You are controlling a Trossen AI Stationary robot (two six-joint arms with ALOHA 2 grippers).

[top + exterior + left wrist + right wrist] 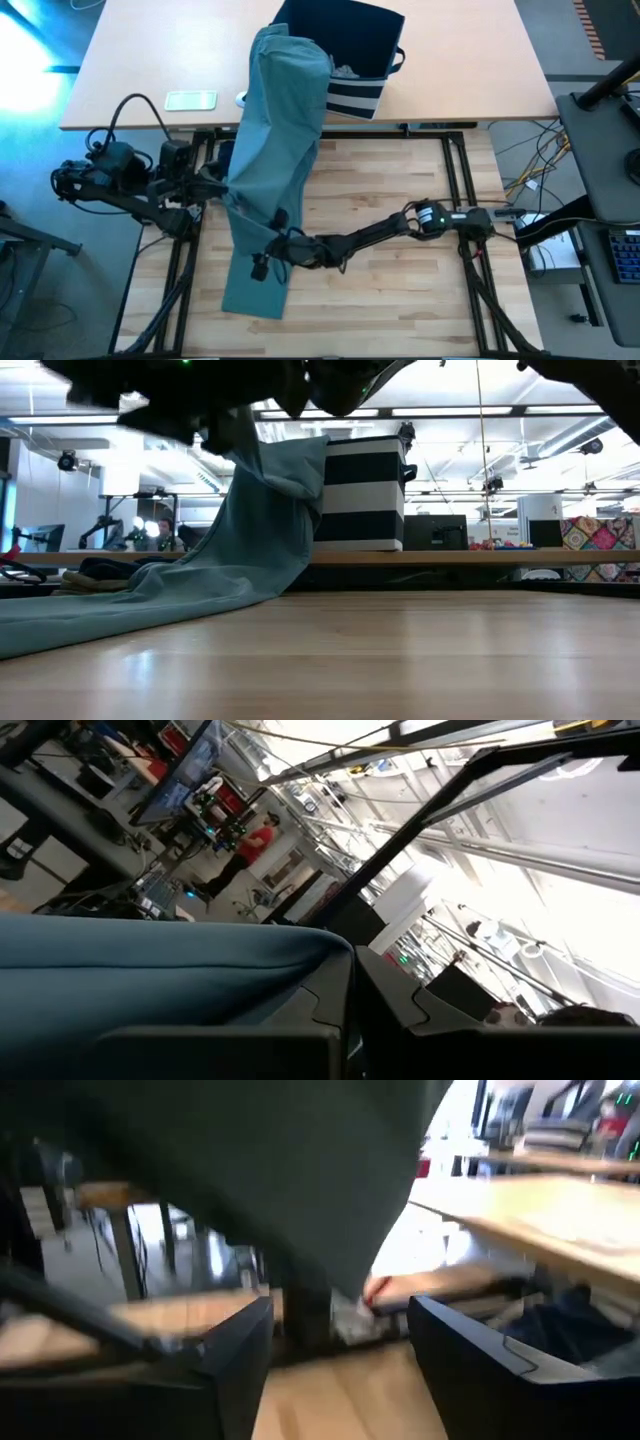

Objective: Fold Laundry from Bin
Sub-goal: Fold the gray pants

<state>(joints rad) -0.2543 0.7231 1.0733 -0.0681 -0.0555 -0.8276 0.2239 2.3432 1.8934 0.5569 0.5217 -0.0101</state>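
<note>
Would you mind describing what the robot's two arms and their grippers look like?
Both arms are dark, nearly black, built of slim jointed links. The left arm has a bulky base with a black cable looping above it. The right arm carries a small white-and-green mark at one joint. The right gripper has two broad, flat black fingers with angular edges.

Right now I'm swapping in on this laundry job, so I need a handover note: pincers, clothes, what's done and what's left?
Left pincer: shut on the teal garment's edge.
Right pincer: over the garment's lower part, fingers apart in its wrist view.
Teal garment: draped from the bin rim down across the table, one end flat near the front edge, not folded.
Bin: on the far desk, with a grey piece visible inside.
Dark clothes lie at the table's far left in the low view.
Done: teal garment mostly pulled out.
Left: free it, spread it, fold, then the rest.
</note>
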